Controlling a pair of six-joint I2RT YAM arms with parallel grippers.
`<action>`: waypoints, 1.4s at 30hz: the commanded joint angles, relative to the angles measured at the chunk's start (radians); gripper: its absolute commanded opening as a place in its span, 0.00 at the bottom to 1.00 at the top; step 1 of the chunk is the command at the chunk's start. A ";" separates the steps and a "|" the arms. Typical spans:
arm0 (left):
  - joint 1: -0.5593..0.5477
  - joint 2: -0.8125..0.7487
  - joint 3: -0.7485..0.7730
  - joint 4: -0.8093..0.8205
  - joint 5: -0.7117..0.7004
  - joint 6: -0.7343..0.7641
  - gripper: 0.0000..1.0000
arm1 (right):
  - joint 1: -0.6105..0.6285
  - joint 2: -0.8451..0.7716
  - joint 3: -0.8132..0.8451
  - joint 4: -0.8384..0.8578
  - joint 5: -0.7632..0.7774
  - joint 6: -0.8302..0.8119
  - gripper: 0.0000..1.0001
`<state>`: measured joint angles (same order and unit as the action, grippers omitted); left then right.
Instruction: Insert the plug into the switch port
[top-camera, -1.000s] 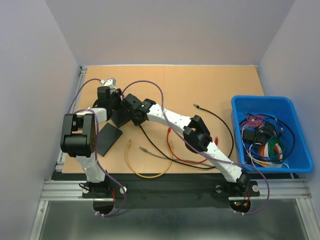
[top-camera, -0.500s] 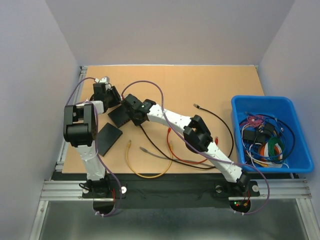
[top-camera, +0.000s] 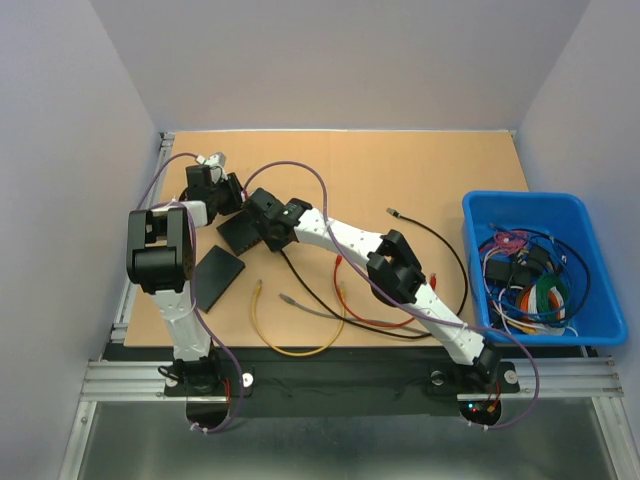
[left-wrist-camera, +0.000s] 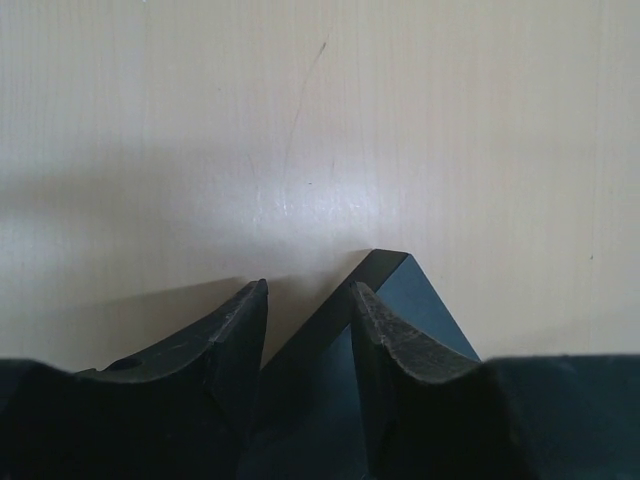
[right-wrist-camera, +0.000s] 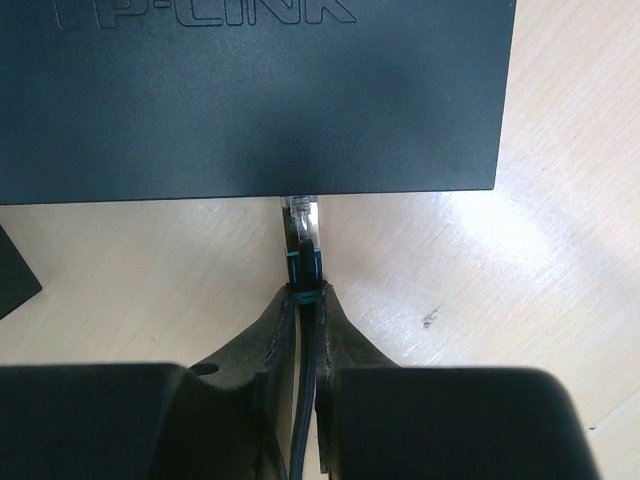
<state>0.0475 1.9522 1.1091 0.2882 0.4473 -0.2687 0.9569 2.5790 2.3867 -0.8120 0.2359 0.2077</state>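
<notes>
The black switch lies flat at the far left of the table; its lid fills the top of the right wrist view. My right gripper is shut on a black cable just behind its clear plug. The plug's tip meets the switch's near edge; the port itself is hidden. In the top view the right gripper sits against the switch's right side. My left gripper has its fingers part open around a corner of the switch. In the top view the left gripper is at the switch's far-left corner.
A second flat black box lies just near-left of the switch. Yellow, grey and orange cables lie loose at mid-table. A blue bin of several cables stands at the right.
My left arm has drawn its elbow back and its gripper has shifted slightly toward the far left at the switch's corner. The right arm and the switch look unmoved.
</notes>
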 joint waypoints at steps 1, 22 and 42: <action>-0.024 -0.015 -0.008 -0.044 0.096 0.028 0.49 | 0.000 -0.056 0.029 0.039 0.005 0.013 0.00; -0.077 -0.007 0.001 -0.090 0.103 0.065 0.47 | -0.058 -0.011 0.112 -0.056 0.034 0.125 0.00; -0.120 0.013 0.035 -0.123 0.123 0.085 0.47 | -0.060 -0.188 -0.137 -0.050 0.115 0.099 0.00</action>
<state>-0.0616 1.9537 1.1282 0.2348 0.5426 -0.1875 0.9016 2.5301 2.3825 -0.8772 0.2424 0.2947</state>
